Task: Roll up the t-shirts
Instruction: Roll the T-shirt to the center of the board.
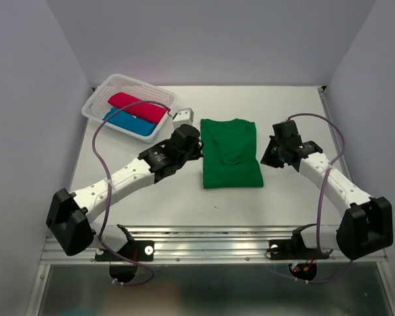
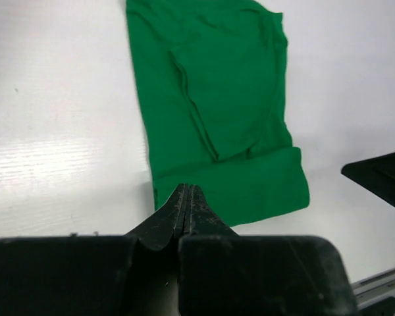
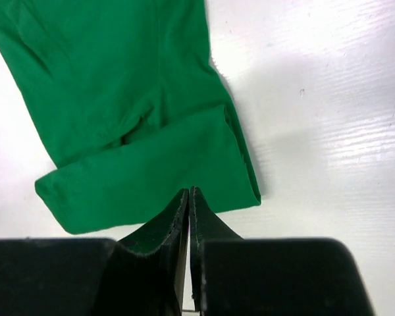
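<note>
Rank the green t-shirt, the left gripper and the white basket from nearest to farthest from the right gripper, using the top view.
1. green t-shirt, just left of the right gripper.
2. left gripper, at the shirt's far edge.
3. white basket, back left corner.

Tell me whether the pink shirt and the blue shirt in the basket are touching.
Touching. The top view shows the pink shirt and the blue shirt lying side by side in the basket, their long edges meeting with no gap.
</note>
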Tool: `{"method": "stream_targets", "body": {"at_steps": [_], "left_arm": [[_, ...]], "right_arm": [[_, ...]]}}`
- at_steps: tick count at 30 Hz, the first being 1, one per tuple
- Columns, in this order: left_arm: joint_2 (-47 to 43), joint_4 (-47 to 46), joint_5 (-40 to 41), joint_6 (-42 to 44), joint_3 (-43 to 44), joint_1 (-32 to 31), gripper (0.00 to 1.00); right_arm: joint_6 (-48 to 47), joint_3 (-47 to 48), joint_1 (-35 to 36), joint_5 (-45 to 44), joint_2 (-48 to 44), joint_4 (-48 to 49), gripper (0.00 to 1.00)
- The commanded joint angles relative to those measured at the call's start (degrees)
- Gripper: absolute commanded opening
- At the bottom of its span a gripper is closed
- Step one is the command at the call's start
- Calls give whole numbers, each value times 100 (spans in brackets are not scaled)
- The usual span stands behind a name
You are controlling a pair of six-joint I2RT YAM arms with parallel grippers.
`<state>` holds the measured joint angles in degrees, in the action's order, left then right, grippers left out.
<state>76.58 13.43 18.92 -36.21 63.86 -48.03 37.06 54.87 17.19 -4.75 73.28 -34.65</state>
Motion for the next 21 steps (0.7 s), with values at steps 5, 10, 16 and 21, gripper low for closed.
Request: {"method": "stream_targets", "body": {"at_steps": [5,10,16,21], "left_arm": [[332,521,674,-492,-540,-206,1],[-2,650,402,-773,-752,-215,3],[-108,635,-142,-1064,-1050,-215,15],[-213,494,-433,-1143,-1278,-224,31]], "right_arm": [[284,577,899,599,467,99,13],[433,569,1208,502,1389,598,13],[434,813,1208,-8,2505,663,11],[276,1542,1208,-165,2016,258,16]]}}
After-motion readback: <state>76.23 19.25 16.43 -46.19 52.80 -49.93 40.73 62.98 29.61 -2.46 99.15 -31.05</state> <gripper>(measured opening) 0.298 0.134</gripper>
